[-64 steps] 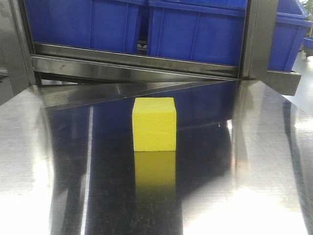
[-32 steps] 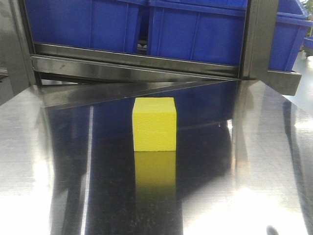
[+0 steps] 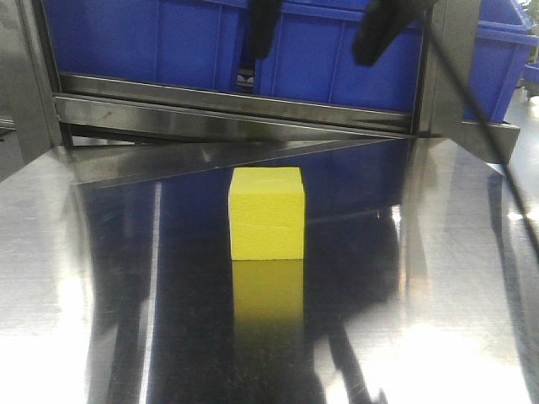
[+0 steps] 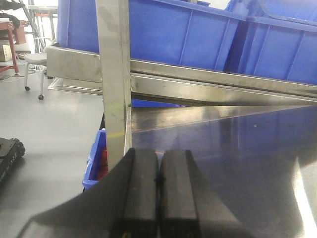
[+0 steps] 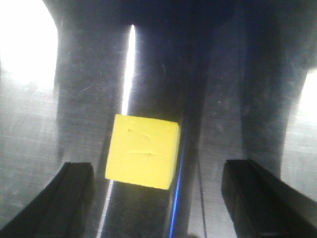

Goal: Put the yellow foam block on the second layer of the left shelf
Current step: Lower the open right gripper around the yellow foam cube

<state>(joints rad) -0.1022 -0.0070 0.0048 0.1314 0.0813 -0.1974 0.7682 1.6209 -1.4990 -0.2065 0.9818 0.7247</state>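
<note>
1 yellow foam block (image 3: 266,213) sits flat on the steel bench (image 3: 438,278), with nothing touching it and its reflection showing in the polished surface just in front of it. The right jaws hang above it, spread wide. In the right wrist view their 2 black fingers (image 5: 74,198) flank the block, which lies nearer the finger on the picture's left and touches neither. In the front view the same 2 fingers show at the top edge, in front of the blue bins (image 3: 143,42). 2 bins stand side by side behind a steel rail (image 3: 227,101), and a further patch of blue shows past the upright post (image 3: 446,59). The left jaws are closed on nothing, their 2 fingers (image 4: 141,188) pressed together, near the bench's edge beside a second post (image 4: 115,74).
</note>
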